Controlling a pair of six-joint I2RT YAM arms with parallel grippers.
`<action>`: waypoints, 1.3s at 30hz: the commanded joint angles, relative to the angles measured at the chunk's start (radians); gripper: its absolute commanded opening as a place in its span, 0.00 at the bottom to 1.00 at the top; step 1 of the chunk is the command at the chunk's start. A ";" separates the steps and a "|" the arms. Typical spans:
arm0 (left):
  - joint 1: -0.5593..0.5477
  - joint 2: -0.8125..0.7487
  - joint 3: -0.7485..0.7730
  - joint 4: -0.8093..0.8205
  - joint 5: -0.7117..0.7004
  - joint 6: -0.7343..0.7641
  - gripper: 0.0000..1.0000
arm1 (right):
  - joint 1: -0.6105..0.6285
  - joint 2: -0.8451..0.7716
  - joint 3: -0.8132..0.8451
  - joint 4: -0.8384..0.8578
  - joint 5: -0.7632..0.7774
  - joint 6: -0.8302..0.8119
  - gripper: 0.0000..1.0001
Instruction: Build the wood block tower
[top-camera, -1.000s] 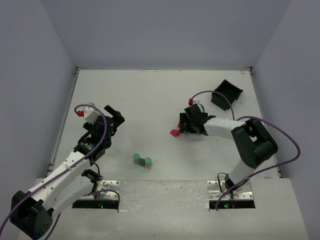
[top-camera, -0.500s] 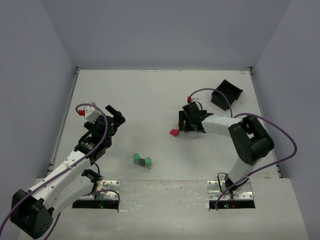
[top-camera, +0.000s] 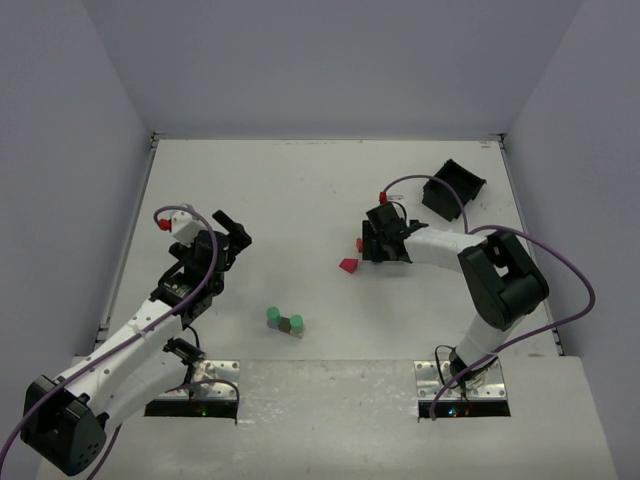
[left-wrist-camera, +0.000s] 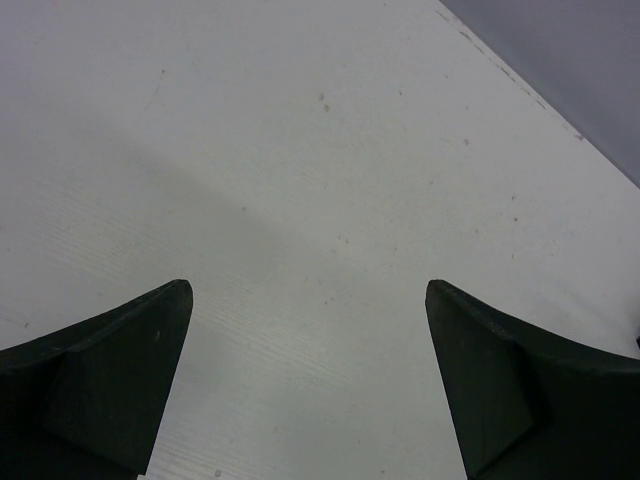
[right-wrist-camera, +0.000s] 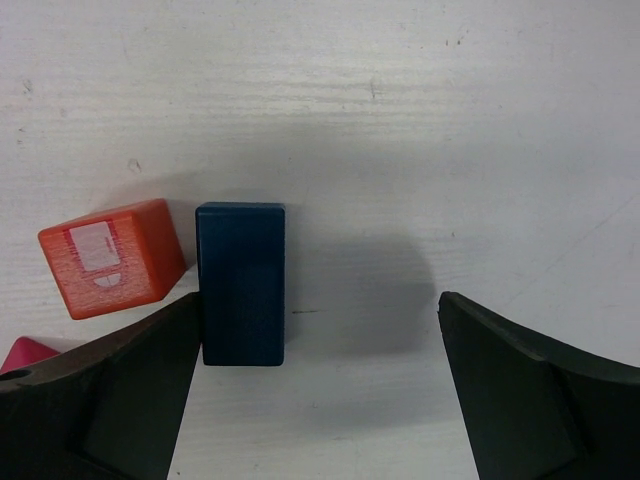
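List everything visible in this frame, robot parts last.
Table: one, white, underneath everything.
Bin: one, black, far right corner.
Blue block: one, dark blue, lying between the right fingers.
Red block: one, orange-red, beside the blue block.
Magenta block: one, magenta, near the red block.
Green blocks: two, green, centre front, dark piece between them.
Arms: two, white and black, near edge.
Left fingers: two, black, open, empty.
Right fingers: two, black, open.

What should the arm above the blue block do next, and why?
Probably slide slightly sideways, toward the orange block, before closing. The right arm's jaws stand open around the blue block, but it lies hard by one jaw with a wide gap to the other, so centring it first looks safer.
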 joint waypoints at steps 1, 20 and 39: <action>0.008 0.000 0.003 0.053 0.010 0.011 1.00 | -0.007 0.010 0.055 -0.049 -0.018 0.007 0.92; 0.009 -0.006 0.011 0.039 0.027 0.023 1.00 | -0.007 0.098 0.105 0.037 -0.096 -0.094 0.43; 0.008 0.016 0.026 0.021 0.009 0.014 1.00 | 0.001 -0.133 -0.058 0.115 -0.234 -0.212 0.18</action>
